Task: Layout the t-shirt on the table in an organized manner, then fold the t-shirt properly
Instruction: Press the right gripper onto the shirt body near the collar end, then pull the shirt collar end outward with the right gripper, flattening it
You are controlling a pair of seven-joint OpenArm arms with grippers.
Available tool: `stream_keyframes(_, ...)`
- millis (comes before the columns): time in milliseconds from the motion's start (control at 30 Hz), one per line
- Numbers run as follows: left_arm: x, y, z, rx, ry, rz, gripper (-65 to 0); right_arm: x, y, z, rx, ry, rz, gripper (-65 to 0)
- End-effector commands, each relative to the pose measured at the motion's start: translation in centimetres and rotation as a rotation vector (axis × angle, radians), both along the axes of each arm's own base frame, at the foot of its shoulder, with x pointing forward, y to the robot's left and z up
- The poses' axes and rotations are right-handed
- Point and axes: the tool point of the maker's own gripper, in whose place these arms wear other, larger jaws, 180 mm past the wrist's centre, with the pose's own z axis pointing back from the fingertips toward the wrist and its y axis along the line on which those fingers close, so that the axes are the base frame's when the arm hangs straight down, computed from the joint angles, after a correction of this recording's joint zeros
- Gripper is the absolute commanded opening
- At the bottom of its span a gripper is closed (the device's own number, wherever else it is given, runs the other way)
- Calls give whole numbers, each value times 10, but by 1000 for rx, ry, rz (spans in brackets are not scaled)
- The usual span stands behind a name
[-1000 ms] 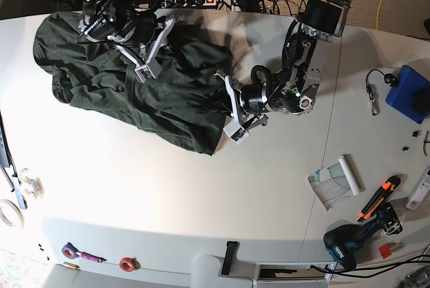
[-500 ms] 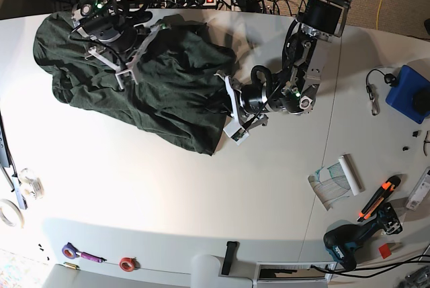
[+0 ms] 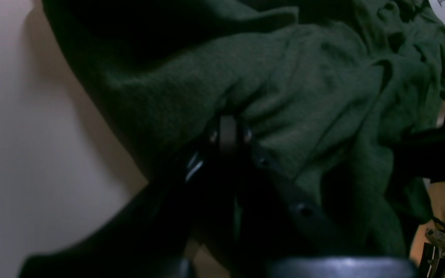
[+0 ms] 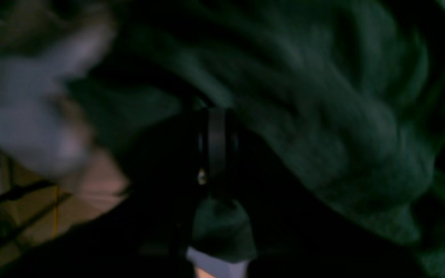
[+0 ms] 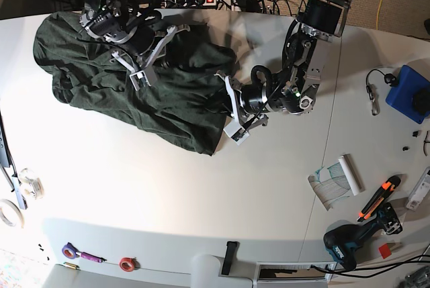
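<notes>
1. T-shirt [image 5: 127, 90]: dark green, crumpled and bunched rather than flat. It lies on the white counter [image 5: 201, 194], filling the back part on the base view's left and reaching in towards the middle.
2. Its nearest corner hangs as a rumpled flap pointing at the counter's middle, and the far side sits close to the back edge.
3. The left gripper [image 5: 233, 109] is low at the cloth's edge nearest the middle of the counter. In the left wrist view the jaws look pressed together with a fold of green fabric pinched between them and more cloth draped on both sides.
4. The right gripper [image 5: 146, 56] is over the far part of the garment, with fabric heaped around it. The right wrist view is heavily blurred, but the jaws seem closed on the cloth (a small tuft of green shows just below them).
5. The two grippers are well apart, each at a different end of the same bunched ridge.
6. Off to the base view's right, apart from the garment, lie a blue box [image 5: 405, 93], a small paper roll [image 5: 349, 174], an orange-and-black cutter [image 5: 378, 196] and a power drill [image 5: 353, 242].
7. Near the front edge on the other side sits a red tape roll [image 5: 126, 263].
</notes>
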Motion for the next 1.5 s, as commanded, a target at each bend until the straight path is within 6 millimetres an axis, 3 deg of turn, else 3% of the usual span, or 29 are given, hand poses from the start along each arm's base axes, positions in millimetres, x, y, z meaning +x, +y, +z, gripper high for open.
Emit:
stream_keyframes(0, 7, 9, -2, 59, -15, 9, -650, 2, 0, 3, 4, -12, 5, -650)
stream_keyframes(167, 7, 9, -2, 59, -15, 9, -650, -9, -6, -7, -45, 59, 12, -650)
stream_keyframes(400, 7, 9, -2, 60, -15, 9, -650, -9, -39, -16, -225, 79, -54, -650)
stream_keyframes(700, 7, 9, -2, 59, -15, 9, -650, -3, -37, -13, -211, 45, -58, -650)
stream_keyframes(833, 7, 9, -2, 60, -15, 9, -650, -1, -26, -8, -149, 38, -41, -638)
stream_keyframes(933, 7, 9, -2, 60, -15, 9, -650, 2, -18, 4, -129, -3, -3, -474)
stream_keyframes(967, 7, 9, -2, 59, -15, 9, -650, 5, -17, 11, -128, -27, -1, -448)
stream_keyframes(1200, 7, 9, -2, 59, -15, 9, -650, 27, -9, 92, -150, -316, 5, -446)
stream_keyframes(1333, 7, 9, -2, 59, -15, 9, -650, 33, -36, 92, -291, -338, -49, -446)
stream_keyframes(1467, 7, 9, -2, 58, -15, 9, -650, 33, -94, 100, -439, -349, -202, -446)
